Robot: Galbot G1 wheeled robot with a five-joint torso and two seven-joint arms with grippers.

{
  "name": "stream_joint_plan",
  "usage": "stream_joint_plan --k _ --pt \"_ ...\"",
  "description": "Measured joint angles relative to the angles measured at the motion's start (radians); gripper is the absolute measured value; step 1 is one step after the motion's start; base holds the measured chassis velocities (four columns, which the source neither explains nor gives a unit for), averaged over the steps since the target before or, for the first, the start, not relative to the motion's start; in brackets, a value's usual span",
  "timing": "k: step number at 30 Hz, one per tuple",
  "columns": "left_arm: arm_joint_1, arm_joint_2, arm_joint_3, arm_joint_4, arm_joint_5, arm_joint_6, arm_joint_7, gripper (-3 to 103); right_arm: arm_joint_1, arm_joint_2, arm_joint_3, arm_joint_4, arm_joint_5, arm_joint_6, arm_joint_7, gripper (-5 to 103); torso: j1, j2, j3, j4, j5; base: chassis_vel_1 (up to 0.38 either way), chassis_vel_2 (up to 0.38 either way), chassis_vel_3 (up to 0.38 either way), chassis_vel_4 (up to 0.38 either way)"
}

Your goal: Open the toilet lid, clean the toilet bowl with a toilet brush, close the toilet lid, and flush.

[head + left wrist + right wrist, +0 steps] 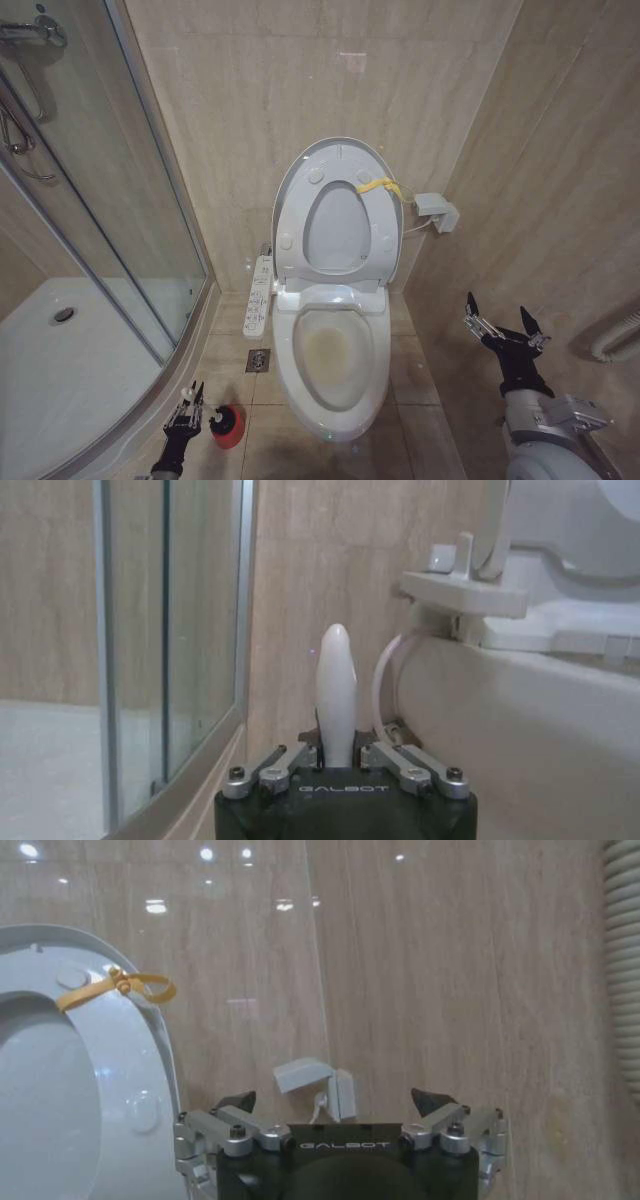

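Observation:
The toilet lid [300, 185] stands raised against the back wall with the ring seat [378, 235] folded up against it and a yellow tag [378, 185] at its rim. The tag [110, 986] also shows in the right wrist view. Below lies the toilet bowl [335, 355], stained brownish-yellow inside. My left gripper [187, 405] is low on the floor left of the bowl. In the left wrist view it [338, 759] is shut on the white handle of the toilet brush [337, 682]. My right gripper [505, 325] hangs open and empty to the right of the toilet; its view shows it [335, 1102] facing the wall.
A red holder cup [230, 425] stands right beside my left gripper. The glass shower enclosure [150, 200] and white tray [60, 370] fill the left. A control panel [260, 295] and floor drain [257, 360] flank the bowl. A white wall box [437, 210] and corrugated hose [620, 340] are on the right.

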Motion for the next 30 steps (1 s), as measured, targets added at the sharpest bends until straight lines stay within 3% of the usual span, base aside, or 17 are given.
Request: stream_joint_plan --k 10,18,22,23,29,30 --pt "-0.071 -0.001 0.05 0.165 0.0 -0.03 -0.012 19 0.002 -0.014 0.018 0.0 0.004 -0.006 0.014 100 0.0 0.0 0.0 -0.0004 0.0002 0.0 0.0 0.0 0.0" --pt "-0.053 0.004 0.05 0.144 0.031 -0.025 -0.024 16 -0.004 -0.01 0.026 -0.003 0.008 -0.005 0.014 100 0.0 0.0 0.0 0.0 0.0002 0.0 0.0 0.0 0.0" --pt "-0.026 0.01 0.031 0.08 0.046 -0.019 -0.016 16 -0.002 -0.007 0.024 -0.003 0.008 -0.004 0.013 100 0.0 0.0 0.0 -0.0001 -0.0006 0.0 0.0 0.0 0.0" --pt "-0.008 0.014 0.014 0.038 0.054 -0.014 -0.009 43 -0.002 -0.006 0.024 -0.004 0.008 -0.003 0.013 100 0.0 0.0 0.0 -0.0004 -0.0001 0.0 0.0 0.0 0.0" --pt "0.094 0.027 -0.033 -0.163 0.026 0.042 0.008 43 -0.001 -0.003 0.021 -0.008 0.011 0.001 0.012 100 0.0 0.0 0.0 -0.0003 -0.0002 0.0 0.0 0.0 0.0" --pt "0.131 0.029 -0.045 -0.234 0.018 0.07 -0.01 70 -0.001 -0.002 0.02 -0.009 0.012 0.001 0.012 100 0.0 0.0 0.0 0.0 -0.0001 0.0 0.0 0.0 0.0"
